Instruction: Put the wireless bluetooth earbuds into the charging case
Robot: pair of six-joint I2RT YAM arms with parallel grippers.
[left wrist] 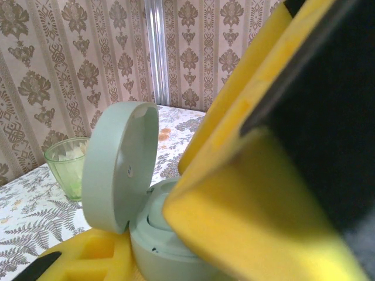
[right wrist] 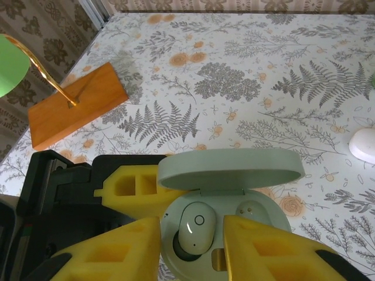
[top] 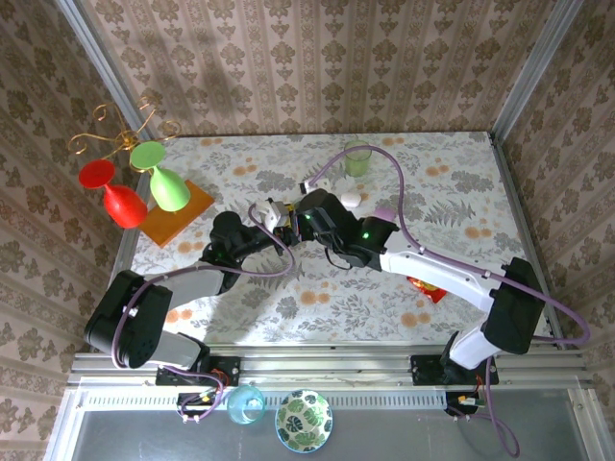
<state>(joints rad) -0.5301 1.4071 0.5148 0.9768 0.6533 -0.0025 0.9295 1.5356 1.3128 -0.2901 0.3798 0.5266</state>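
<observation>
A pale green charging case (right wrist: pixel 231 170) stands with its lid up. My left gripper (left wrist: pixel 158 234) is shut on its base, one yellow finger (right wrist: pixel 137 187) showing at the case's left side. A white earbud (right wrist: pixel 196 228) sits a little tilted in the left socket. The right socket (right wrist: pixel 249 209) is bare, its contacts showing. My right gripper (right wrist: pixel 192 249) hangs just over the case, open, a yellow finger on either side of the earbud with small gaps. From above, both grippers (top: pixel 288 216) meet at mid-table.
A white pebble case (right wrist: pixel 364 144) lies to the right, with a purple one (top: pixel 384 211) near it. A green glass cup (top: pixel 357 158) stands at the back. A wooden block (right wrist: pixel 76 111) with red and green goblets (top: pixel 168 187) is at the left. A red item (top: pixel 428 288) lies under the right arm.
</observation>
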